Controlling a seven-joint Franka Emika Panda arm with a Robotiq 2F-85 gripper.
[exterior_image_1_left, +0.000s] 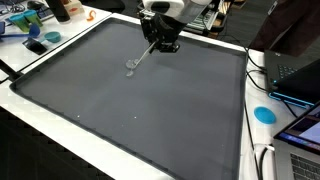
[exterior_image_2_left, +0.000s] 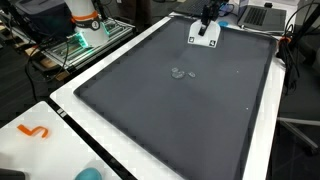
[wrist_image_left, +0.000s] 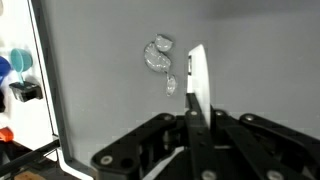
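My gripper (wrist_image_left: 196, 118) is shut on a thin white flat plate (wrist_image_left: 198, 80) that sticks out ahead of the fingers. The gripper hangs over the far part of a dark grey mat (exterior_image_1_left: 150, 110) in both exterior views (exterior_image_2_left: 206, 22). The plate (exterior_image_1_left: 146, 55) slants down from the gripper (exterior_image_1_left: 162, 42) towards a small clear crumpled piece (exterior_image_1_left: 133, 67) lying on the mat. In the wrist view this clear piece (wrist_image_left: 158, 55) lies just beside the plate's tip. It also shows in an exterior view (exterior_image_2_left: 181, 72), apart from the white plate (exterior_image_2_left: 203, 36).
The mat (exterior_image_2_left: 170, 110) has a raised dark rim on a white table. A blue round disc (exterior_image_1_left: 264, 114) and a laptop (exterior_image_1_left: 300, 75) lie beside it. An orange hook (exterior_image_2_left: 35, 131) lies on the white corner. Clutter (exterior_image_1_left: 35, 25) stands past one corner.
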